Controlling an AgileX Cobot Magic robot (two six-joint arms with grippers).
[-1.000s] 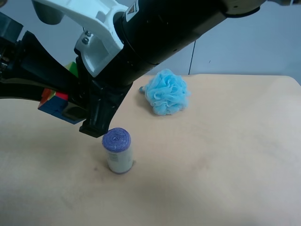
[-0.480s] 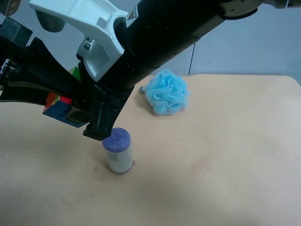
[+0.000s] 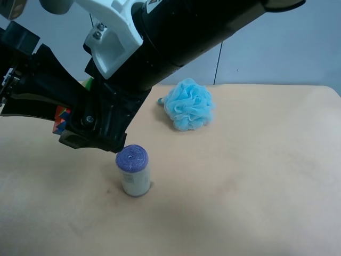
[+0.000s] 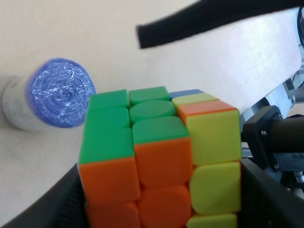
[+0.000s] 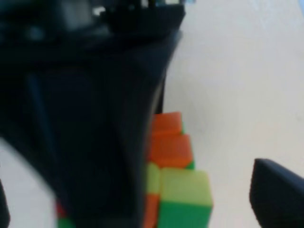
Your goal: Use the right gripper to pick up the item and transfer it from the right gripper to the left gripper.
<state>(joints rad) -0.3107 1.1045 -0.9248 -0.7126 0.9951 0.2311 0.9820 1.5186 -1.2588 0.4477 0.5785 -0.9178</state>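
The puzzle cube (image 4: 156, 156) sits between the two black wedge fingers of my left gripper (image 4: 161, 194), held above the table. In the exterior high view only a red, orange and blue sliver of the cube (image 3: 60, 120) shows, at the left gripper (image 3: 65, 111) on that view's left. My right gripper (image 3: 93, 136), on the arm with the white bracket (image 3: 109, 32), is open. One of its fingers (image 4: 213, 21) stands apart from the cube. In the right wrist view the cube (image 5: 175, 180) is half hidden by a dark finger, and another finger (image 5: 278, 197) is clear of it.
A purple-topped white cylinder (image 3: 133, 170) stands on the beige table (image 3: 256, 186) just below the grippers; it also shows in the left wrist view (image 4: 59, 92). A light-blue bath pouf (image 3: 188, 104) lies at the back centre.
The right gripper has opened, with its fingers off the cube. The cube has stayed with the left gripper and is now mostly hidden.
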